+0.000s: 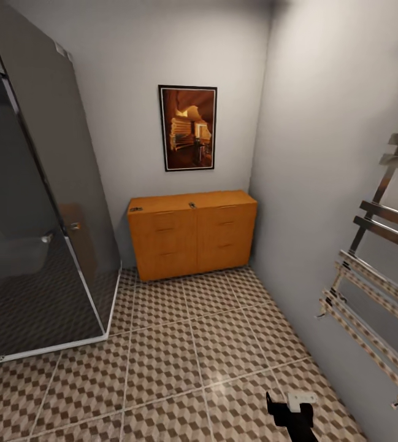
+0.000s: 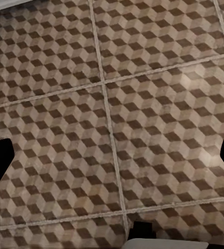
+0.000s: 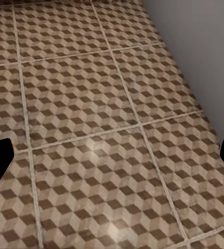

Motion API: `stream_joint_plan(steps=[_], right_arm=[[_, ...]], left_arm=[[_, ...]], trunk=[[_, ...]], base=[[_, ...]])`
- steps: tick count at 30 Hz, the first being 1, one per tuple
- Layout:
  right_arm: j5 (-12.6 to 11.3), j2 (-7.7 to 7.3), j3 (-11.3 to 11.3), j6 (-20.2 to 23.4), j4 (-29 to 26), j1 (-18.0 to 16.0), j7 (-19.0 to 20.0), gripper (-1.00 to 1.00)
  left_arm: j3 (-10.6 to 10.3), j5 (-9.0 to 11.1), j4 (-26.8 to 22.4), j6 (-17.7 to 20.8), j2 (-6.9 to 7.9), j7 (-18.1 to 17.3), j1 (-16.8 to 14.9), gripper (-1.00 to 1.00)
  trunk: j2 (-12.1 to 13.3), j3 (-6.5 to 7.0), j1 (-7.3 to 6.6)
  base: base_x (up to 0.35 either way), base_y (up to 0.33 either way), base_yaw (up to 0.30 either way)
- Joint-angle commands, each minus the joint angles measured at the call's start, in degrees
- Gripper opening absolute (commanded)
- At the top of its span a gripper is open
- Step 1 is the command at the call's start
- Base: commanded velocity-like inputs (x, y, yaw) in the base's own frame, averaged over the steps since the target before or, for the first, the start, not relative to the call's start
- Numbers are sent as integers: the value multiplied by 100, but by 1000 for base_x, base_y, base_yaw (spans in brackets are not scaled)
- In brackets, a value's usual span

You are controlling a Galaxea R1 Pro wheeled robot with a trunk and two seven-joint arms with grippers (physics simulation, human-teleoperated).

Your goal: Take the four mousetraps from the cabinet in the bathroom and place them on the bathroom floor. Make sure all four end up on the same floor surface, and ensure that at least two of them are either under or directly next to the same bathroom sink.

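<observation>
Right claw [image 3: 112, 155] shows as two dark fingertips at the frame edges in its wrist view, well apart and holding nothing, over the floor [image 3: 91, 104] beside a grey wall [image 3: 200, 52]. Left claw [image 2: 112, 161] looks the same in its own view: black fingertips spread wide and empty above the cube-patterned tiles with pale grout lines. In the head view only a dark, partly cut-off piece of arm [image 1: 294, 414] with a white fitting shows at the bottom edge.

Far ahead of both claws, against the back wall, stands the cabinet [image 1: 192, 233], orange-brown, low and wide, with its drawers closed. Two small dark things lie on its top, one at the left end [image 1: 136, 209] and one mid-top [image 1: 192, 205]; they are too small to identify. A picture [image 1: 187, 127] hangs above it. A tinted glass shower screen [image 1: 39, 202] stands to the left, dimming what lies behind it, and a chrome towel rail [image 1: 376, 276], cut off by the frame, is on the right.
</observation>
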Motion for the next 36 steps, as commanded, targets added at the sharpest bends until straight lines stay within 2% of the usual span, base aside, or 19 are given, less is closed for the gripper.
stream_joint_plan(steps=[1, 11, 28, 36], right_arm=[[-58, -1, 56, -17, 2, -4, -7, 100], [-58, -1, 53, -8, 2, -3, 19, 100], [-42, -57, 58, 3, 2, -4, 21, 100], [-40, -29, 61, 9, 2, -4, 21, 100]], left_arm=[[-27, -11, 27, -34, -3, 36, -14, 100], [-27, -11, 27, -34, -3, 35, -16, 100], [-27, -11, 27, -34, -3, 36, -15, 100], [-27, -11, 27, -34, -3, 35, -15, 100]], trunk=[[-13, -13, 4], [-13, -13, 4], [-13, -13, 4], [-13, -13, 4]], base=[[48, 0, 289], [171, 0, 218], [330, 0, 12], [339, 0, 0]])
